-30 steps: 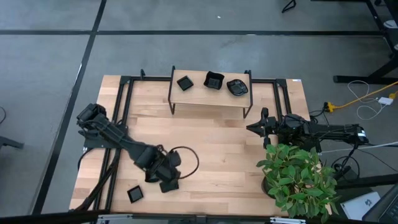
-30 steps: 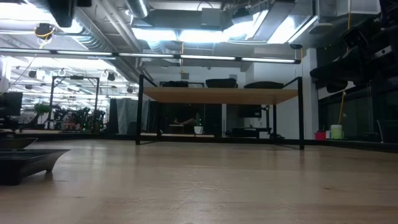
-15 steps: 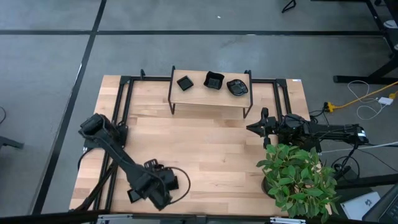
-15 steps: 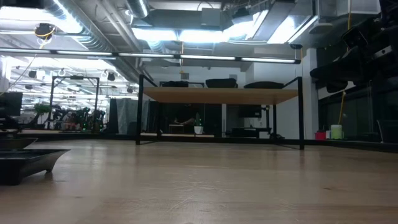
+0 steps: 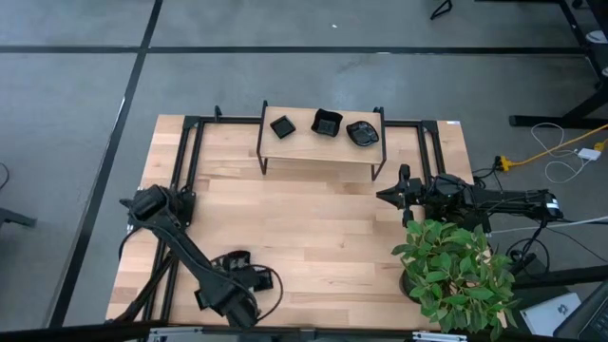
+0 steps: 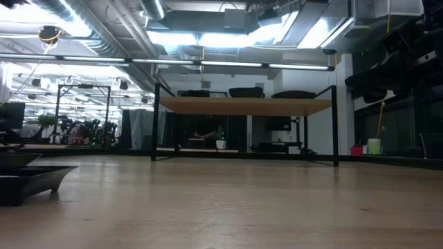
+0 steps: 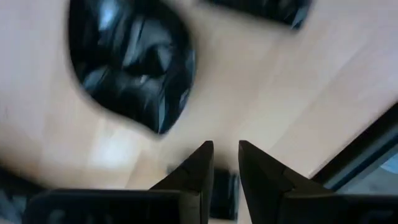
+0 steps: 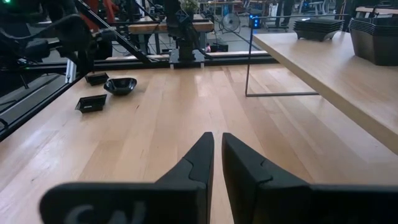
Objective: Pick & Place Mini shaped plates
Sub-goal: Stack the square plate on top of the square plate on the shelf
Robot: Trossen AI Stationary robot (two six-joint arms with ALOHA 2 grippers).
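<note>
- Three mini shaped plates lie on the near-left part of the table, just ahead of my left gripper [image 7: 225, 146]. One is a rounded dish [image 7: 130, 68]. The others are dark dishes [image 7: 264, 9] that are only partly in my wrist view.
- My left fingers stand a little apart with nothing between them, low over the wood.
- I judge the rounded dish light, stiff, glossy and so slippery, and likely to chip if dropped. I would pinch its raised rim across the narrow way, one finger inside the hollow.
- It sits hollow up and looks longer one way, narrowing toward the end nearest my fingers. How that axis lies on the table I cannot tell.
- Three stacks of plates sit on the raised shelf [image 5: 323, 152] at the far middle: a square one [image 5: 282, 126], a deeper one [image 5: 327, 123] and a rounded one [image 5: 362, 133].
- My right gripper [image 8: 217, 140] waits at the right side, nearly closed and empty.
</note>
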